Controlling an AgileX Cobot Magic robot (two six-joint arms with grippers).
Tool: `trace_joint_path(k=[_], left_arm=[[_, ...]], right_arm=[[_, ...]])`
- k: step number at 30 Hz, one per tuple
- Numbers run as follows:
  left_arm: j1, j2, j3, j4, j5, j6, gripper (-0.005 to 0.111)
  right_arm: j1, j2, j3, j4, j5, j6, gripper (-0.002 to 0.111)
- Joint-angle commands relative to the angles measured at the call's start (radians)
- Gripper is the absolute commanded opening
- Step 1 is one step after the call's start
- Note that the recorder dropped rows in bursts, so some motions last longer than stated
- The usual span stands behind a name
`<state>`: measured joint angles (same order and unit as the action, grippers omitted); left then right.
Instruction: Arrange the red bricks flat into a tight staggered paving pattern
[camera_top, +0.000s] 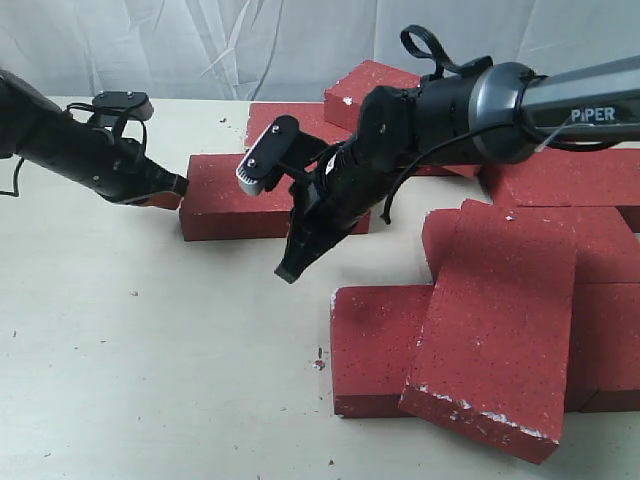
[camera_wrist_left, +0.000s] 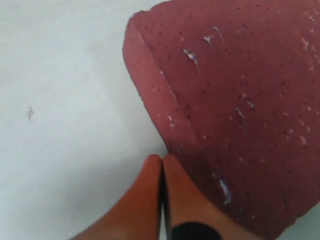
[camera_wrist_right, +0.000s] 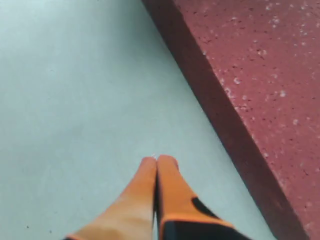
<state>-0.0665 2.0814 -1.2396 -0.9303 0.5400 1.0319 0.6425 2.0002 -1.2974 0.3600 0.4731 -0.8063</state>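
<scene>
Step in hand, as judged: a nudge, not a pick. The left tool (camera_top: 180, 186) is shut w/ nothing held. Its smooth orange fingertips (camera_wrist_left: 150, 172) are pressed together and set against the short end, near a corner, of a loose dark-red rectangular paver brick (camera_top: 235, 200) lying flat on the pale, smooth counter (camera_top: 150, 380). The right tool (camera_top: 288, 272) is likewise closed and empty, pointed down at bare counter near that brick's long front side; no contact w/ it is seen.

The other flat dark-red bricks (camera_top: 610, 250) are grouped at the right and rear, approx. in rows but not tight. One slab-shaped brick (camera_top: 495, 330) is propped tilted across others, so the paving is judged far from done.

Next move, prob.: the loose brick is to be slid toward the group, w/ the push kept low and square to the end face so it isn't spun.

Materials: the bricks are rough, gritty and white-speckled, w/ edges chipped whitish. High friction is expected, so sliding is likely to be jerky.
</scene>
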Motion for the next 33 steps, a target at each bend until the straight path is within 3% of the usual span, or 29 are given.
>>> trace_joint_path(k=[1, 7, 13, 20, 27, 33], left_arm=[[-0.024, 0.013, -0.019, -0.005, -0.003, -0.004, 0.000], [-0.050, 0.013, -0.019, -0.020, -0.054, 0.000, 0.000], [-0.068, 0.036, -0.019, -0.059, -0.168, 0.024, 0.000], [-0.076, 0.071, -0.040, -0.071, -0.144, 0.026, 0.000], [-0.076, 0.067, -0.049, -0.043, -0.095, 0.026, 0.000], [-0.076, 0.067, -0.049, -0.036, -0.095, 0.026, 0.000]], right_arm=[[-0.002, 0.038, -0.004, 0.064, -0.077, -0.068, -0.001], [-0.002, 0.126, -0.004, 0.104, -0.295, -0.068, -0.001], [-0.002, 0.156, -0.004, 0.142, -0.400, -0.056, -0.001], [-0.006, 0.157, -0.004, 0.142, -0.390, -0.056, -0.001], [-0.015, 0.132, -0.004, 0.012, -0.248, -0.056, -0.001], [-0.015, 0.084, -0.004, 0.009, -0.200, -0.051, -0.001]])
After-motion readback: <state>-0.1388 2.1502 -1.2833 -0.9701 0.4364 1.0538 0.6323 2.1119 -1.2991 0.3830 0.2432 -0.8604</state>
